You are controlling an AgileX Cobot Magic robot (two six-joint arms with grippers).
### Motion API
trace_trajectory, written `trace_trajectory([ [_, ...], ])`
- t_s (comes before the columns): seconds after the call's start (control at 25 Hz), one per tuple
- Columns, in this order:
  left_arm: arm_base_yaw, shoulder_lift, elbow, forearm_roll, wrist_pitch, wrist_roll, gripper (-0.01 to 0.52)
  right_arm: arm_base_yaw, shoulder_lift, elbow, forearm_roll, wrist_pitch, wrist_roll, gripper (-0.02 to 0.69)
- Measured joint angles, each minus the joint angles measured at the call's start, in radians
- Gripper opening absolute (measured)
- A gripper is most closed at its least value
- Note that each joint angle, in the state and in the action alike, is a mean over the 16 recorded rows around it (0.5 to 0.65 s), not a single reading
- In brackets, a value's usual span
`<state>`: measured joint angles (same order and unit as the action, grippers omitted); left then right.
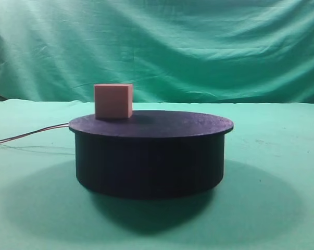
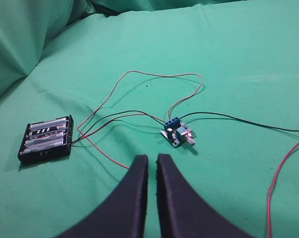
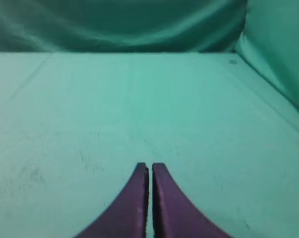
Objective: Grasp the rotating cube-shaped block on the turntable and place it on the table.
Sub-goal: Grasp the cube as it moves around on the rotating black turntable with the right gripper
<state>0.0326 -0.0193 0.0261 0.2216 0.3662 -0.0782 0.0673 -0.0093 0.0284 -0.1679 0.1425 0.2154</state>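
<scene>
1. Left gripper (image 2: 151,159): your left wrist view shows its two dark fingers drawn together with only a thin slit between the tips. Nothing is held. It hangs over bare green cloth.

2. Right gripper (image 3: 150,167): your right wrist view shows the same posture, fingers nearly touching at the tips, holding nothing, above plain cloth.

3. Control board (image 2: 177,134): a small board with a blue terminal block, lying on the cloth just beyond the left fingertips, at about 1 o'clock from them.

4. Battery holder (image 2: 46,139): a black case loaded with cells, at roughly 10 o'clock from the left fingertips, well apart from the board.

5. Wires (image 2: 154,77): thin red and black leads run between holder and board; a red one loops out toward 12 o'clock, and further leads run off the frame at 3 o'clock.

6. Table (image 1: 281,156): flat surface under green cloth, meeting a wrinkled green backdrop (image 1: 198,47).

7. Turntable (image 1: 149,161): low black cylinder with an overhanging flat round top, standing at the centre of your exterior high view. Thin wires leave it at 9 o'clock.

8. Cube-shaped block (image 1: 113,101): salmon-pink, resting upright on the turntable's top, toward the disc's 10 o'clock side, near the rim. Neither gripper appears in this view.
</scene>
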Motion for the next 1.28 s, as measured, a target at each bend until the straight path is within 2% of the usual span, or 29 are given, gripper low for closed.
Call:
trace_trajectory([
  [0.16, 0.0, 0.0, 0.0, 0.0, 0.0, 0.0, 0.0, 0.0, 0.007, -0.016, -0.012, -0.103, 0.064, 0.0],
  [0.32, 0.0, 0.0, 0.0, 0.0, 0.0, 0.0, 0.0, 0.0, 0.042, -0.076, -0.006, -0.113, 0.129, 0.0],
  [0.48, 0.0, 0.0, 0.0, 0.0, 0.0, 0.0, 0.0, 0.0, 0.103, -0.158, 0.006, -0.016, 0.165, 0.0],
  [0.64, 0.0, 0.0, 0.0, 0.0, 0.0, 0.0, 0.0, 0.0, 0.178, -0.242, 0.034, 0.156, 0.15, 0.0],
  [0.88, 0.0, 0.0, 0.0, 0.0, 0.0, 0.0, 0.0, 0.005, 0.301, -0.336, 0.208, 0.39, -0.103, 0.0],
  [1.28, 0.0, 0.0, 0.0, 0.0, 0.0, 0.0, 0.0, 0.114, 0.604, -0.468, 0.587, 0.597, -0.584, 0.0],
])
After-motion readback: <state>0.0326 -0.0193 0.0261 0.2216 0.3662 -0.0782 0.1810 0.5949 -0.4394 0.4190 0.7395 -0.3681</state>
